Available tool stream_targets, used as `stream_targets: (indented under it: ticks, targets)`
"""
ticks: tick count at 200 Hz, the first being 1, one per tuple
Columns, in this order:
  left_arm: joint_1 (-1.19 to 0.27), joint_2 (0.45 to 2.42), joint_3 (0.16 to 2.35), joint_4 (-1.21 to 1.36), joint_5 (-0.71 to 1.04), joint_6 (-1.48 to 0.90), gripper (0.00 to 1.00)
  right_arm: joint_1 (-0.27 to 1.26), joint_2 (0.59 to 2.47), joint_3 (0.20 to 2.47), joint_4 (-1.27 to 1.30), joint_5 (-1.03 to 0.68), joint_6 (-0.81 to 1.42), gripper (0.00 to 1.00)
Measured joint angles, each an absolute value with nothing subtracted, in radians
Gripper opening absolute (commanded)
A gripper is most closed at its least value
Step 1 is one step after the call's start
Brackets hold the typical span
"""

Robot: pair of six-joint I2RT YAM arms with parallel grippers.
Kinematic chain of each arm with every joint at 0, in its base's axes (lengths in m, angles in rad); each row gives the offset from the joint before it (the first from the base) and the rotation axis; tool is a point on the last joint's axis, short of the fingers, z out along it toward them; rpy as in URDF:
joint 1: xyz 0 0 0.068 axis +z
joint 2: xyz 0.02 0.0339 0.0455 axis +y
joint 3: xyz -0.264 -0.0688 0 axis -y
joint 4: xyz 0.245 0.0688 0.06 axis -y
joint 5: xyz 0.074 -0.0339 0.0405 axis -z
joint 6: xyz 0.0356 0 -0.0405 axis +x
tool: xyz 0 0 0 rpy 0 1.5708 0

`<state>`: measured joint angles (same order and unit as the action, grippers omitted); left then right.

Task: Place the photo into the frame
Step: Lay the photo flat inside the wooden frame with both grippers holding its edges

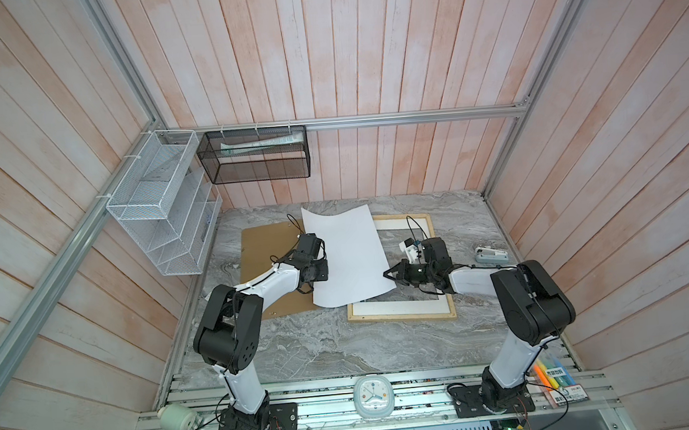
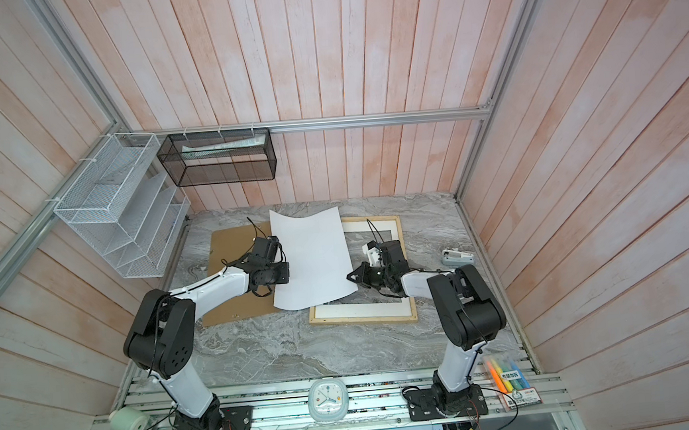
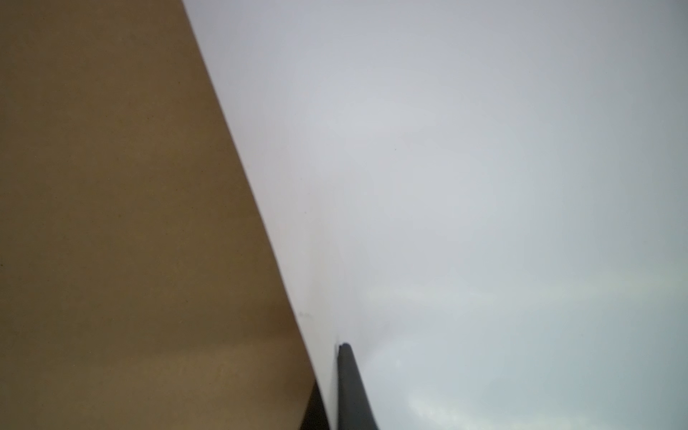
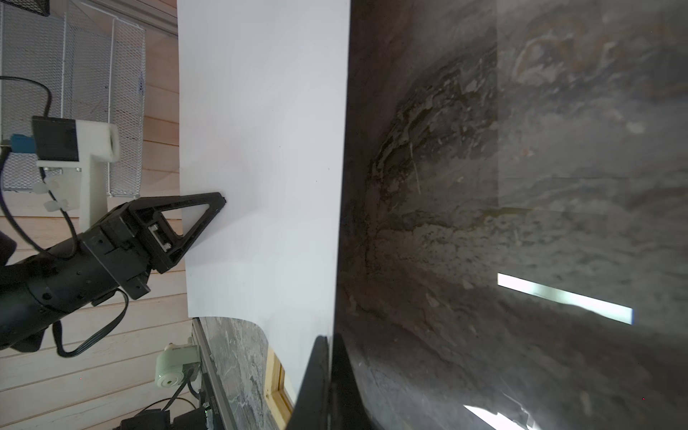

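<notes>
Black fingers of the left gripper sit closest to the left wrist lens, pressed together on the left edge of the photo, a large thin flexible sheet with its plain white back upward. Right gripper: jaws likewise clamped, on the sheet's opposite edge. The right wrist view shows the dark shadowed marble counter underneath. Both arms hold the photo clear of the grey marble counter, and it is bowed between them. In both top views it overlaps the right edge of the plain brown backing board and the left part of the frame. This pale wood rectangle lies flat right of the counter's middle, with a white windowed mat inside it.
</notes>
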<state>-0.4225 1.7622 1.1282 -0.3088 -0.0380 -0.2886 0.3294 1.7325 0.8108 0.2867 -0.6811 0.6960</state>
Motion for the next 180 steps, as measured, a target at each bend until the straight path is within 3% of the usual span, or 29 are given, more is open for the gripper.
stream_targets:
  ticks: [50, 128, 180]
  targets:
    - [-0.495, 1.696, 1.127, -0.206, 0.006, -0.317, 0.0, 0.278, 1.538, 0.757, 0.191, -0.612, 0.651, 0.0]
    - [-0.627, 1.732, 1.093, -0.008, 0.1, -0.375, 0.0, 0.046, 1.114, 0.522, -0.061, -0.512, 0.607, 0.01]
    - [-0.656, 1.807, 1.09, 0.038, 0.114, -0.386, 0.0, 0.032, 1.057, 0.458, -0.114, -0.475, 0.608, 0.01]
